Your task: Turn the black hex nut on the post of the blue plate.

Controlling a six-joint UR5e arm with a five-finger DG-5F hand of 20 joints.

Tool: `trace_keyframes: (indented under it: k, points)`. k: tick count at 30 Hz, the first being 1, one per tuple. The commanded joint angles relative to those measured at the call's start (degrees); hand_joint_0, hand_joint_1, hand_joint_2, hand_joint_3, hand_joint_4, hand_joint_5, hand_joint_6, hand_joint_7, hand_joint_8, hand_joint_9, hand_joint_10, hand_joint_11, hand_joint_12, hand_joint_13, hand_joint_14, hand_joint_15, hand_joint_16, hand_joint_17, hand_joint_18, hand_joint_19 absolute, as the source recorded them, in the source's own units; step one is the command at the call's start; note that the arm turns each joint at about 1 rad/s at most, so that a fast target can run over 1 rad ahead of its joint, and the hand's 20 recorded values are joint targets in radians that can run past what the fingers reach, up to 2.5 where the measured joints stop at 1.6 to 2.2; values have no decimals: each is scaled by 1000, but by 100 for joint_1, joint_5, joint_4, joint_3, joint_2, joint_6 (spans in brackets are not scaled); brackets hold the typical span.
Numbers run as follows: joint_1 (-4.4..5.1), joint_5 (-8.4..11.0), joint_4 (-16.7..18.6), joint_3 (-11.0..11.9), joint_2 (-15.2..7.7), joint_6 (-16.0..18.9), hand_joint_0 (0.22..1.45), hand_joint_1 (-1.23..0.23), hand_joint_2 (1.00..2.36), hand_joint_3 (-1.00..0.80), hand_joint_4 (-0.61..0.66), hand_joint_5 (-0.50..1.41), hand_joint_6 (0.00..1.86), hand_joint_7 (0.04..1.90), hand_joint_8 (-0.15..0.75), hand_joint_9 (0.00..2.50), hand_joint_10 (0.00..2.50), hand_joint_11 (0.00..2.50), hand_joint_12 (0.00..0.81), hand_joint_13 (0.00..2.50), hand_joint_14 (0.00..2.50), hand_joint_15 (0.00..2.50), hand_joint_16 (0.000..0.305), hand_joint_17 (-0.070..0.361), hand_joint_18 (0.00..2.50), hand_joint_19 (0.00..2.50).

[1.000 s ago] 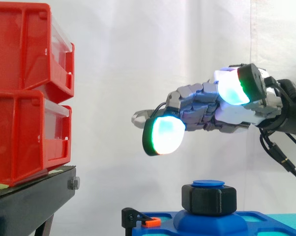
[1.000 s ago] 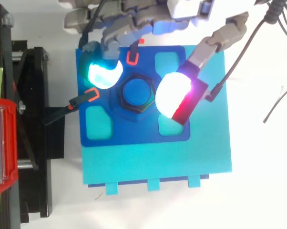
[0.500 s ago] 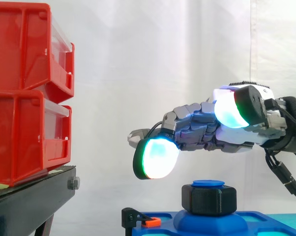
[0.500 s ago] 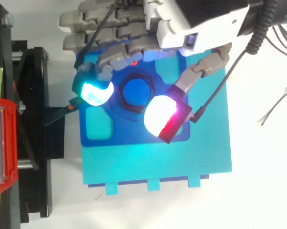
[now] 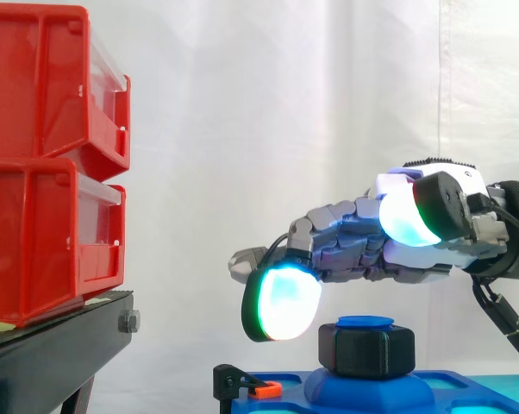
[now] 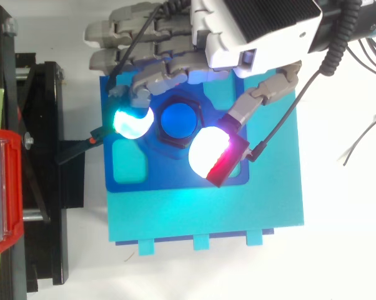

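White curtain [image 5: 242,103] behind; my hand [image 5: 363,246] hovered, fingers [image 5: 337,226] spread, holding nothing. One black nut [image 5: 365,348] sat just below it on the one blue plate's [image 6: 132,169] post [image 6: 180,120], between two glowing pads [image 6: 208,149]. Two red bins [image 5: 44,241] stood well beyond.

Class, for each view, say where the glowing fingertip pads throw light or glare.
Top view: one pad of the hand burns out to white glare, and cyan light spills onto the blue plate. Side view: the lower pad glows cyan-white, yet the black hex nut beside it looks dark.
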Motion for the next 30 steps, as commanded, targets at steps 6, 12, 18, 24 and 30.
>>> trace_keyframes:
  k: [6, 12, 18, 24, 30]
  points:
    - [1, 199, -30, -74, 1, 12, 509, -225, 1000, -500, 280, -197, 504, 928, 247, 146, 0, 0, 358, 0, 0, 0, 49, 111, 0, 142]
    - [1, 207, 6, -65, 1, 12, 510, -226, 1000, -500, 288, -192, 504, 954, 246, 150, 0, 0, 357, 0, 0, 0, 49, 110, 0, 140]
    - [1, 199, 6, -74, 1, 21, 510, -225, 1000, -500, 296, -188, 504, 989, 247, 152, 0, 0, 356, 0, 0, 0, 49, 110, 0, 140]
    - [1, 190, -12, -74, 1, 21, 510, -225, 1000, -500, 291, -187, 504, 993, 248, 154, 0, 0, 356, 0, 0, 0, 49, 110, 0, 141]
    - [1, 181, -21, -74, 1, 21, 511, -226, 1000, -500, 305, -181, 504, 1019, 251, 169, 0, 0, 355, 0, 0, 0, 49, 110, 0, 137]
